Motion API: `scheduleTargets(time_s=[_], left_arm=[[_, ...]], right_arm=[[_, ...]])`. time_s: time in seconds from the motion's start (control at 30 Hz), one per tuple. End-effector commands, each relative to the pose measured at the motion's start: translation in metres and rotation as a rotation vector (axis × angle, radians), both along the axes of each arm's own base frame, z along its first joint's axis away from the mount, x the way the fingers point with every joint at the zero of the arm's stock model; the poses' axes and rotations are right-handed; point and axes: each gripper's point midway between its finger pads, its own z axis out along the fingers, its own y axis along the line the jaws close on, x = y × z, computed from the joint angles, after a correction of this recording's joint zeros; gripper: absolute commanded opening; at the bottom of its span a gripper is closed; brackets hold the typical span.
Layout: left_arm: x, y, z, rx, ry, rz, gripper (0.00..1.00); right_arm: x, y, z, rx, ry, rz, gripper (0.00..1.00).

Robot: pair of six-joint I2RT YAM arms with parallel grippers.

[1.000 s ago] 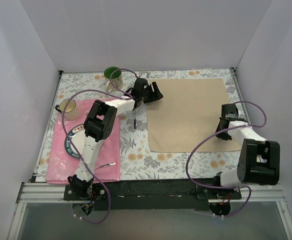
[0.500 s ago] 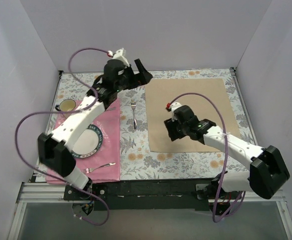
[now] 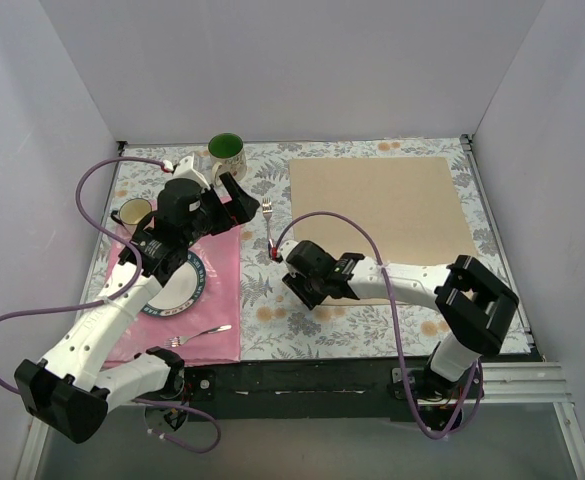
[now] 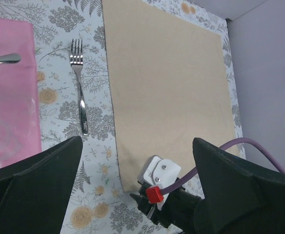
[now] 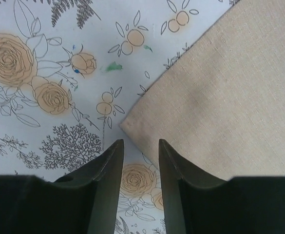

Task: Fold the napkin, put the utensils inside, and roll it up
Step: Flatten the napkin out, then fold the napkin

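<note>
Lying flat on the floral surface (image 3: 272,322) at right, plain tan cloth napkin (image 3: 377,215), near-left corner uncovered, right fingers (image 5: 105,170) parted, empty, low beside it, slim silver fork (image 4: 79,83) leftward, left fingers (image 4: 40,180) spread wide.

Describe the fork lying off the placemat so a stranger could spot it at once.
Start from the big tan napkin on the floral tablecloth. Between its left edge and the pink placemat lies a silver fork, tines pointing toward the back. Unlike the utensil on the placemat, it rests directly on the tablecloth.
</note>
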Motion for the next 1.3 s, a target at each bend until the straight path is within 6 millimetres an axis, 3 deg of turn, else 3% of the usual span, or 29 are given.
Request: scheduleTargets(time_s=[0.0,0.3,0.63,0.83,0.97,1.1,1.27], left_arm=[[-0.005,0.004,0.008,-0.004,-0.004,0.008,0.97],[-0.008,0.001,0.011,-0.012,-0.014,-0.013,0.97],[-0.004,-0.001,0.006,-0.010,-0.006,-0.019,0.97],[-0.004,-0.005,0.006,-0.022,-0.002,-0.033,0.97],[-0.003,-0.004,0.008,-0.019,-0.003,-0.031,0.97],[-0.003,-0.002,0.007,-0.014,-0.002,-0.026,0.98],[-0.002,-0.005,0.005,-0.022,0.001,-0.034,0.97]], right_arm=[[0.007,0.032,0.012,0.104,-0.005,0.031,0.46],[0.003,0.036,-0.002,0.113,0.026,0.037,0.51],[-0.008,0.018,-0.021,0.089,0.073,0.017,0.50],[-0.022,0.013,-0.039,0.117,0.153,0.015,0.34],[-0.022,0.007,-0.044,0.068,0.142,-0.021,0.14],[-0.027,0.009,-0.024,0.088,0.117,-0.047,0.01],[-0.040,0.024,0.003,0.205,0.173,-0.074,0.01]])
